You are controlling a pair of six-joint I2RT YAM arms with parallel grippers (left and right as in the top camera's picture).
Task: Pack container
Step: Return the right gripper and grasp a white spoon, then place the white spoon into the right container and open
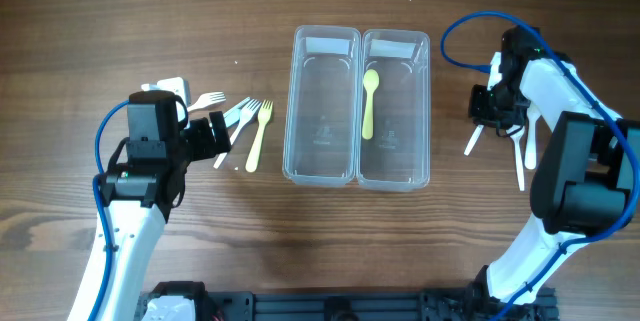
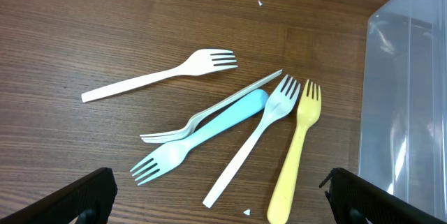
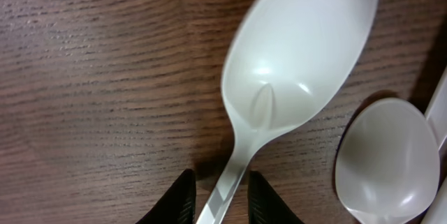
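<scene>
Surface: brown wood-grain table [image 1: 400,251], matt, with a fine ridged grain.

Container: clear plastic twin tray [image 1: 320,111] at the table's centre. It has two long round-cornered tubs joined side by side, with thin glossy walls. The right tub holds one yellow plastic spoon [image 1: 369,106]; the left tub is empty.

Right gripper [image 3: 222,206]: right of the tray. Its fingers sit close on either side of a white plastic spoon [image 3: 300,49] at the handle. They do not pinch it yet. A second white spoon [image 3: 387,158] lies just beside.

Left gripper [image 2: 220,182]: left of the tray, jaws spread wide and empty. Below it lie a cream fork [image 2: 160,76], pale blue fork [image 2: 209,130], white fork [image 2: 258,130], yellow fork [image 2: 297,154] and translucent fork [image 2: 244,91].

Risk: the slick, narrow handle lies flat on the wood, so a shallow pinch may slip or swing the bowl into its neighbour. The forks overlap, so lifting one may drag others.
</scene>
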